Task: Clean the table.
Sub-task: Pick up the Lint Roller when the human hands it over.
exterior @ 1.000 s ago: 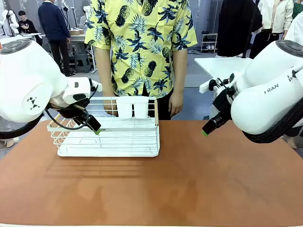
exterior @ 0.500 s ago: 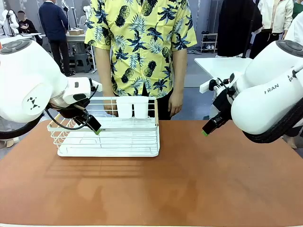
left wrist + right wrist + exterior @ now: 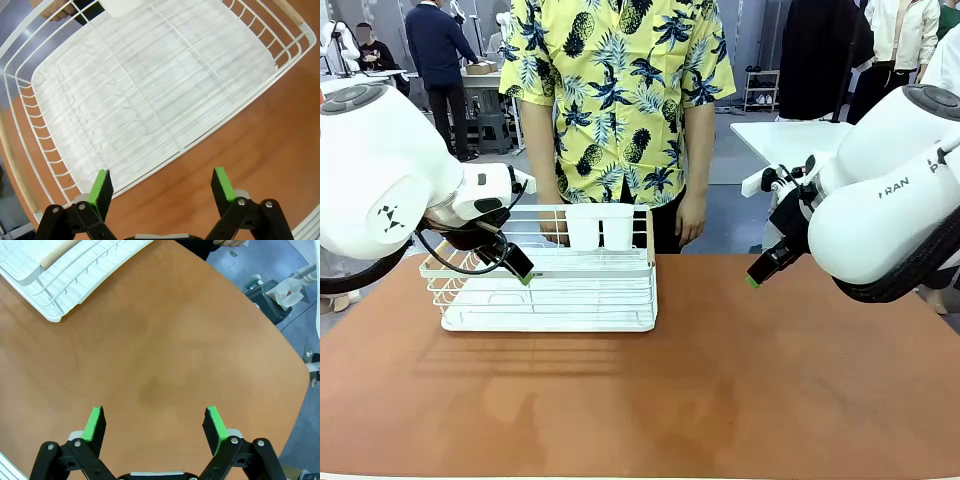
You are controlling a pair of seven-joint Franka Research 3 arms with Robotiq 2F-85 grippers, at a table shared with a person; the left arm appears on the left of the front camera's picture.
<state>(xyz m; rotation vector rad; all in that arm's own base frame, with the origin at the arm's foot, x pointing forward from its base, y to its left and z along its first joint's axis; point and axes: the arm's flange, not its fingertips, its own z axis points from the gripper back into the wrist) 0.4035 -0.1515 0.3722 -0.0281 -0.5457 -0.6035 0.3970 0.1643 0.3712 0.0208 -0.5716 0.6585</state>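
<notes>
The reddish-brown table (image 3: 720, 385) has a bare top apart from a white wire dish rack (image 3: 555, 290) on its tray at the back left. My left gripper (image 3: 523, 272) hangs over the rack's left part. In the left wrist view that left gripper (image 3: 161, 186) is open and holds nothing, above the rack (image 3: 150, 95) and its near rim. My right gripper (image 3: 753, 279) hovers above the table's back right. Seen from the right wrist, the right gripper (image 3: 155, 424) is open and empty over bare table (image 3: 160, 340).
A person in a yellow patterned shirt (image 3: 620, 90) stands at the far edge behind the rack, one hand (image 3: 691, 225) hanging by its right end. A white cup holder (image 3: 600, 228) sits at the rack's back. A smaller white table (image 3: 790, 135) stands behind on the right.
</notes>
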